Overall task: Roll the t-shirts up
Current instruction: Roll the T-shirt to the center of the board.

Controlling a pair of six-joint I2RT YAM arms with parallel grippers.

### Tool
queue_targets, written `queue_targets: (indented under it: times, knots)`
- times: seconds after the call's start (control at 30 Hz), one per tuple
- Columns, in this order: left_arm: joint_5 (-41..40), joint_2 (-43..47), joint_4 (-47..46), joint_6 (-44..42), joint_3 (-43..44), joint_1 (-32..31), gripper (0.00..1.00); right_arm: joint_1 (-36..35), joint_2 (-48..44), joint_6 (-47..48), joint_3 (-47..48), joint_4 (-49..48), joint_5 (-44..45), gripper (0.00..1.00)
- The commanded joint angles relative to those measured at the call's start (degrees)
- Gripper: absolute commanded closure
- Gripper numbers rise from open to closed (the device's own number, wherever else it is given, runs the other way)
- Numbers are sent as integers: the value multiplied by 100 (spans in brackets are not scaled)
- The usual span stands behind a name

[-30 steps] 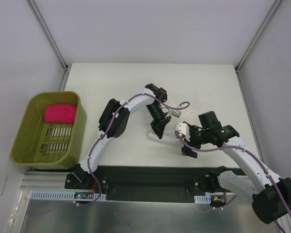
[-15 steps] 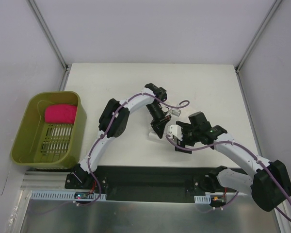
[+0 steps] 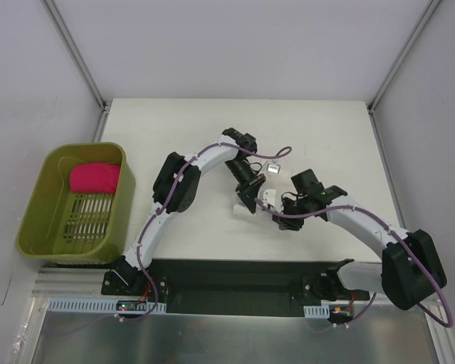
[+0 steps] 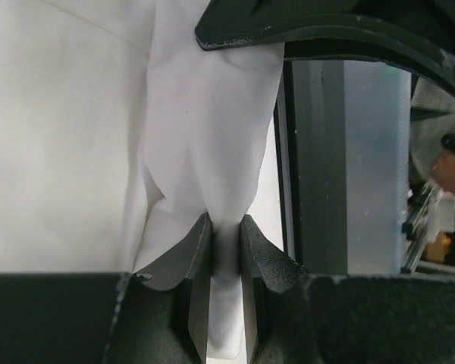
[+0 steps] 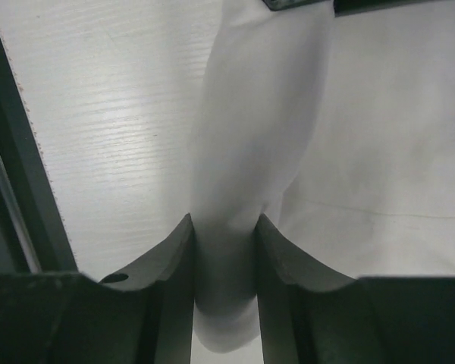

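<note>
Left end effector (image 4: 226,226) and right end effector (image 5: 224,226) pinch bunched white t-shirt (image 4: 212,114).

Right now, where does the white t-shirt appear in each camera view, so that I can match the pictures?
Top external: the white t-shirt shows as a small fold in the picture's middle, where the arms meet.
Left wrist: centre, running down into the left end effector.
Right wrist: centre, running down into the right end effector.
Shared landmark: the dark strip beside the white surface.

The t-shirt (image 4: 205,136) is soft matt cloth, the left tool (image 4: 226,227) grainy black plastic, the tabletop (image 5: 98,136) faintly wood-grained.
</note>
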State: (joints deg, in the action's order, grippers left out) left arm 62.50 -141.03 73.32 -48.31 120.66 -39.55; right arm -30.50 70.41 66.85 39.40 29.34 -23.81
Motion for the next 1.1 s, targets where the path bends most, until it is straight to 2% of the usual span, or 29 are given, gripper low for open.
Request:
queue_targets:
  times: [0.0, 0.03, 0.17, 0.3, 0.4, 0.53, 0.57, 0.6, 0.63, 0.67, 0.7, 0.77, 0.8, 0.83, 1.07]
  knots:
    - [553, 206, -658, 1339, -119, 325, 93, 746, 455, -401, 340, 1213, -1036, 82]
    - [474, 312, -1209, 1586, -252, 360, 89, 904, 760, -366, 401, 1501, -1377, 82]
    - [-140, 787, -1943, 2333, -622, 501, 75, 1528, 1649, 151, 1007, 2241, -1880, 84]
    - [-676, 1637, -2795, 2546, -1131, 703, 69, 1951, 2791, 538, 2033, 3102, -2381, 84]
    - [-1080, 2480, -3550, 2020, -2018, 686, 66, 2179, 3715, 1221, 2554, 4085, -2680, 85]
    - [-1985, 3493, -4429, 923, -3318, 161, 60, 2373, 4480, 1478, 3379, 5130, -3093, 85]
    - [-2214, 3686, -4762, 538, -3956, 36, 58, 2399, 4620, 1497, 3486, 5282, -3164, 84]
    - [-2442, 4045, -5462, 360, -4293, -87, 52, 2443, 4883, 1480, 3574, 5388, -3252, 85]
    - [-2932, 4214, -5947, 193, -4636, -227, 51, 2478, 4990, 1497, 3688, 5598, -3366, 85]
    - [-3076, 4477, -6378, -105, -5275, -420, 50, 2496, 5104, 1506, 3828, 5704, -3402, 85]
    - [-3269, 4575, -7235, -230, -5559, -535, 47, 2514, 5262, 1472, 3908, 5792, -3437, 85]
    - [-3700, 4724, -7988, -590, -6252, -772, 43, 2566, 5421, 1401, 4014, 5986, -3551, 86]
    - [-3745, 4751, -8661, -696, -6439, -826, 43, 2593, 5491, 1453, 4032, 6091, -3664, 86]
    - [-3754, 4769, -8868, -914, -6589, -861, 43, 2663, 5710, 1576, 4041, 6388, -3726, 86]
    - [-3771, 4445, -9151, -1382, -6775, -1125, 44, 2874, 5949, 1630, 3962, 6567, -4114, 86]
